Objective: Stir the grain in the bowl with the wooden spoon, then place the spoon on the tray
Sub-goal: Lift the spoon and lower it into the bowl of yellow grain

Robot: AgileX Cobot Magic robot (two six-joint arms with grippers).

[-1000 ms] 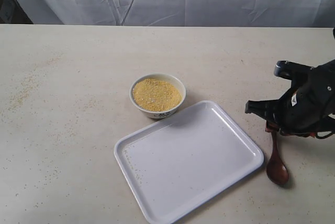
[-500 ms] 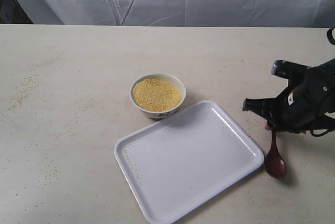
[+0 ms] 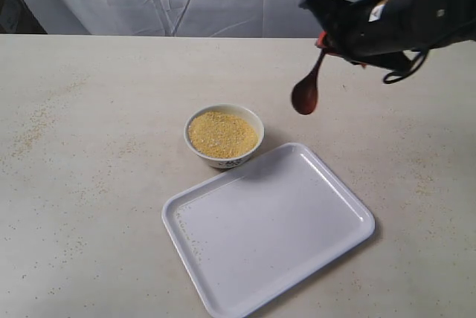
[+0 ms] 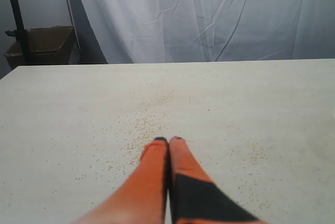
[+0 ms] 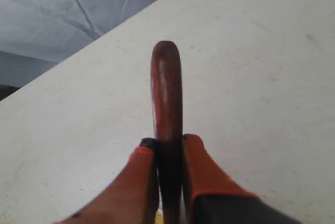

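Right gripper [image 5: 168, 143] has its jaws clamped on the wooden spoon [image 3: 306, 93] handle, with the spoon hanging head-down in the air, off to the right of the bowl [image 3: 223, 160]. I'd centre it over the grain [image 3: 222, 134], dip shallow and stir slowly so nothing spills onto the bench [image 3: 97, 110]. Left gripper [image 4: 168, 140] jaws are together and holding nothing. The tray [image 3: 268, 221] sits just beside the bowl.

The dark wooden spoon [image 3: 309, 82] is hanging in the air, oval end down, to the right of the bowl [image 3: 224, 160]. The small white bowl is holding a flat mound of yellow grain [image 3: 222, 134] and sitting just beside the flat white tray [image 3: 275, 221].
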